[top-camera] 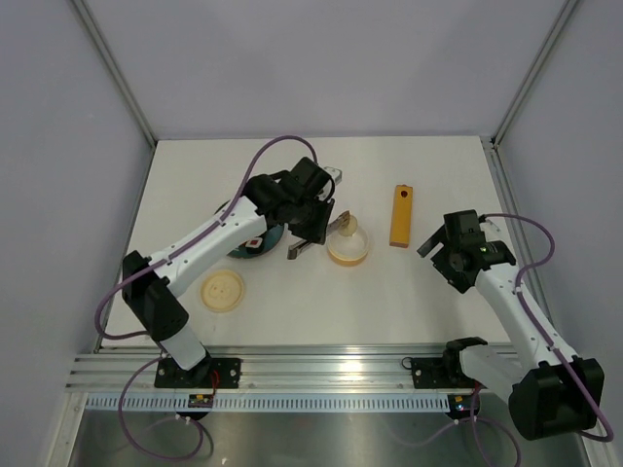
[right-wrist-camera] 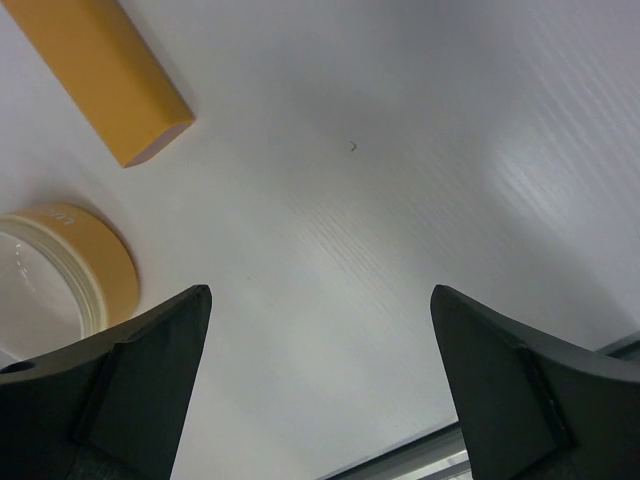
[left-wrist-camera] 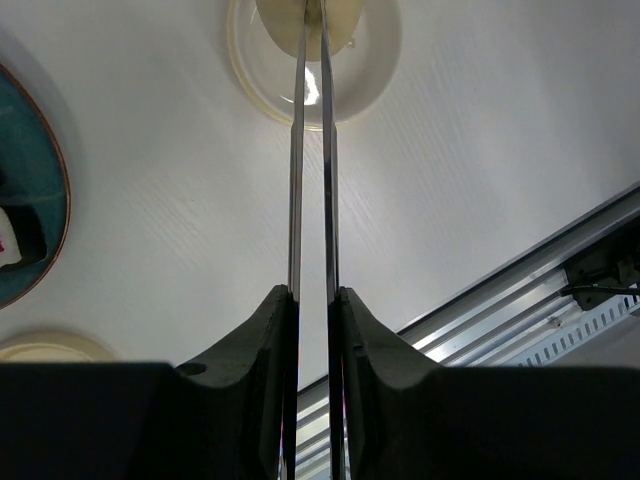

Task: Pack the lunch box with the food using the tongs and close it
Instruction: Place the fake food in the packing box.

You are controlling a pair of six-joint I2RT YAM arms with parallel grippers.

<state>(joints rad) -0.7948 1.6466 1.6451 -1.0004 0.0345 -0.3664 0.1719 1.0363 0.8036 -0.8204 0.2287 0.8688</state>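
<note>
Lunch box [top-camera: 348,255] mid-table [top-camera: 409,292], tongs [left-wrist-camera: 297,180] reaching over it.
From the lunch box: block [top-camera: 401,216] at 2 o'clock, plate [left-wrist-camera: 35,180] at 9, lid [top-camera: 222,291] at 8; food piece [left-wrist-camera: 345,15] at the tongs' tips.

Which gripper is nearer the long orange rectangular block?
Right. The right gripper hangs open just right of the orange block; the left gripper, gripping silvery metal tongs, is farther left, past the round cream-yellow tub.
</note>
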